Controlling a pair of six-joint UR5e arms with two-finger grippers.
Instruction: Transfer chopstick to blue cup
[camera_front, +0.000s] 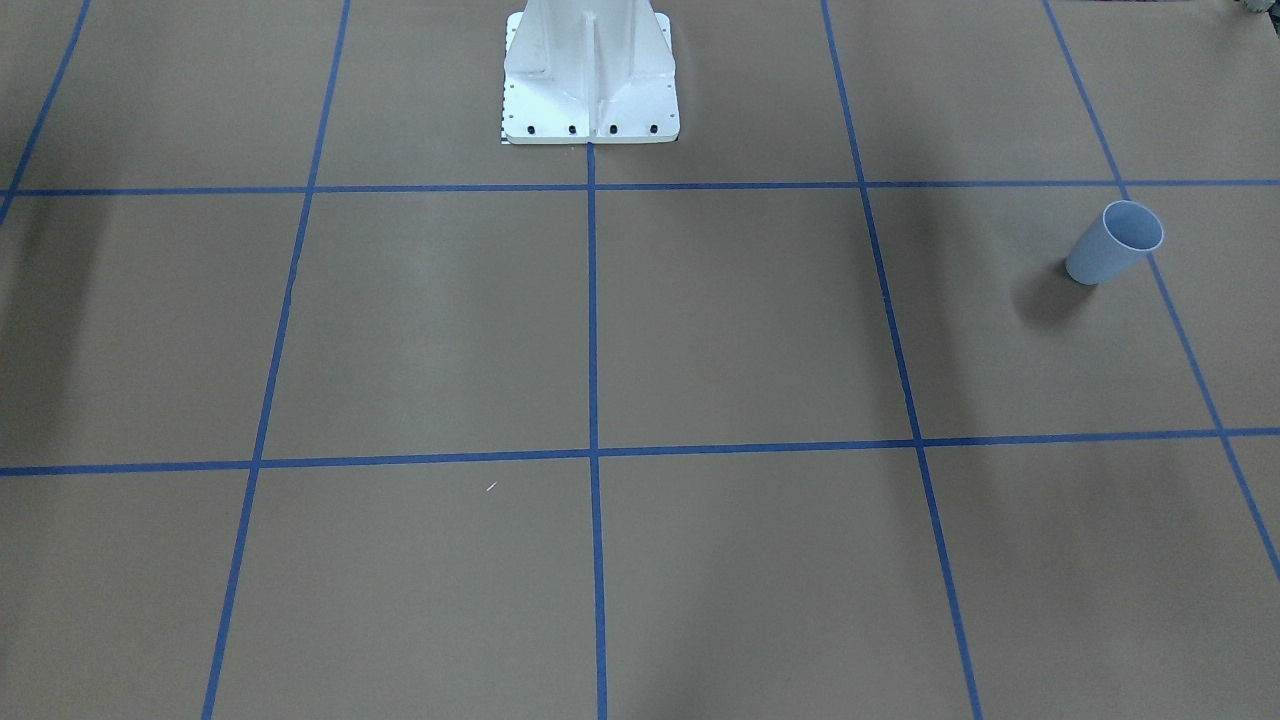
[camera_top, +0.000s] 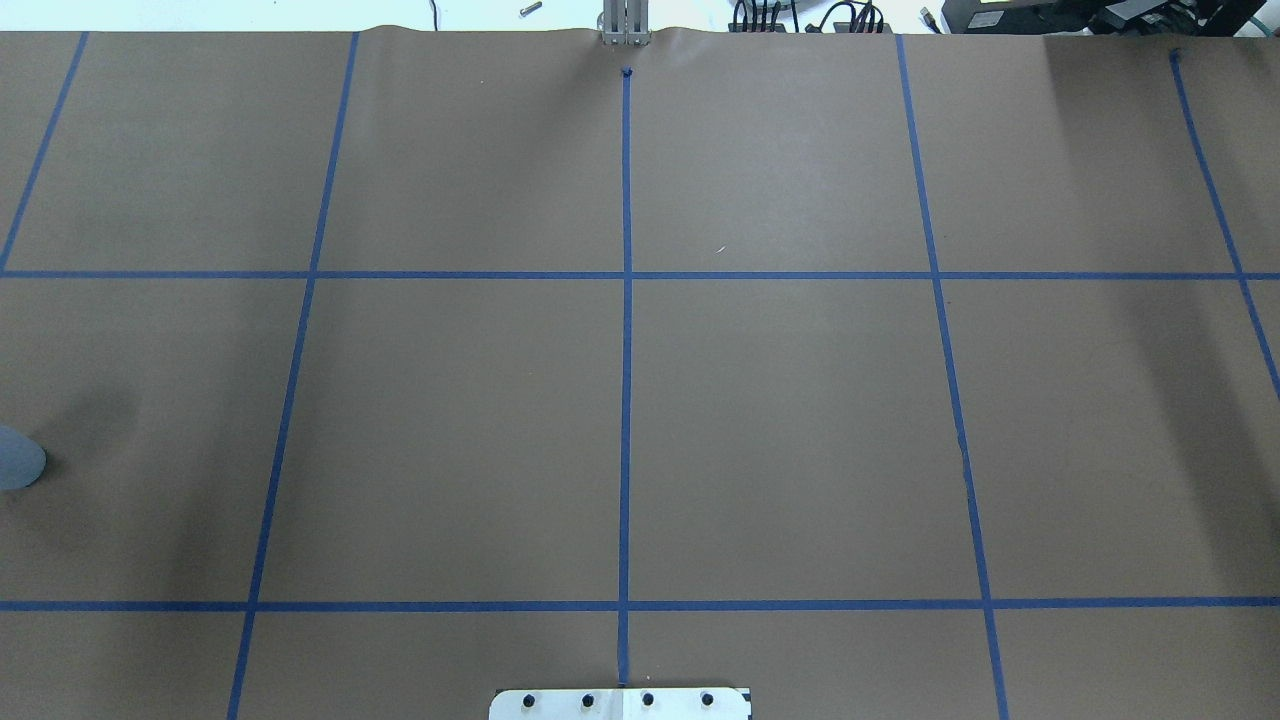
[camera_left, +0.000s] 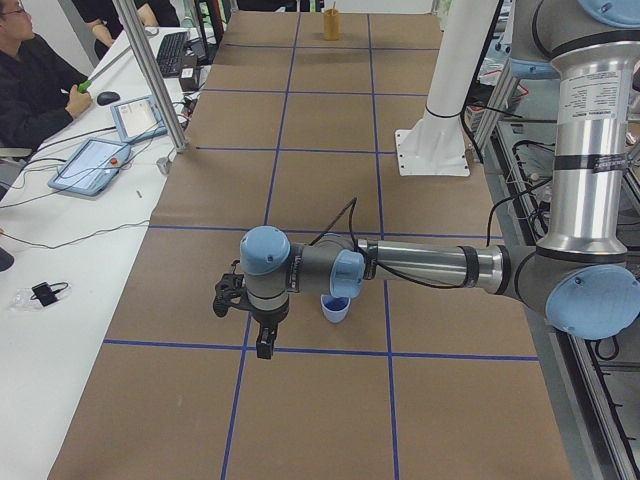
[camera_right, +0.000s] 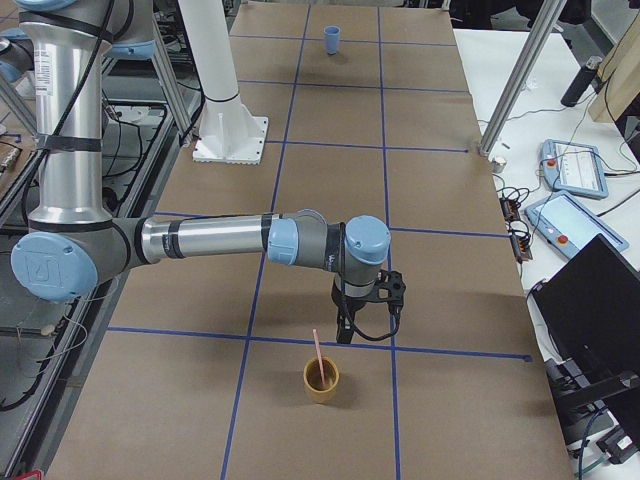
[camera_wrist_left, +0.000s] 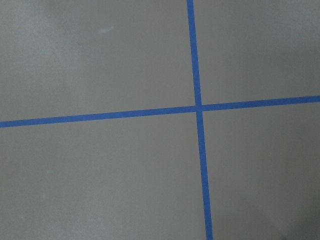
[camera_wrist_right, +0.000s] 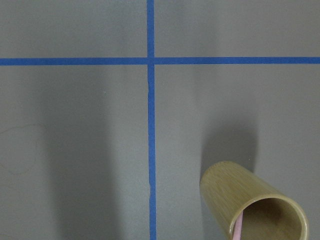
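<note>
- Two pincers show only in the side views. The left pincer (camera_left: 263, 345) hangs pointing down over the desk (camera_front: 750, 320), and I cannot tell whether it is released or clenched.
- The right pincer (camera_right: 343, 335) also points down above the desk, and its state cannot be told either.
- Just beside the left pincer, the blue cup (camera_left: 335, 308) stands upright with its mouth up, at the desk's end on the robot's left.
- Near the right pincer, a bamboo cup (camera_right: 321, 380) stands upright.
- The chopstick (camera_right: 317, 350) stands in the bamboo cup, leaning, with its upper end above the rim.
- From the right wrist, the bamboo cup sits at the lower right, with the pink stick against its inner wall.
- The two cups are well apart, at opposite ends of the desk.
- Blue tape lines (camera_front: 592, 320) divide the brown desk into squares.
- A white pedestal (camera_front: 590, 80) stands at the middle of the robot's edge.
</note>
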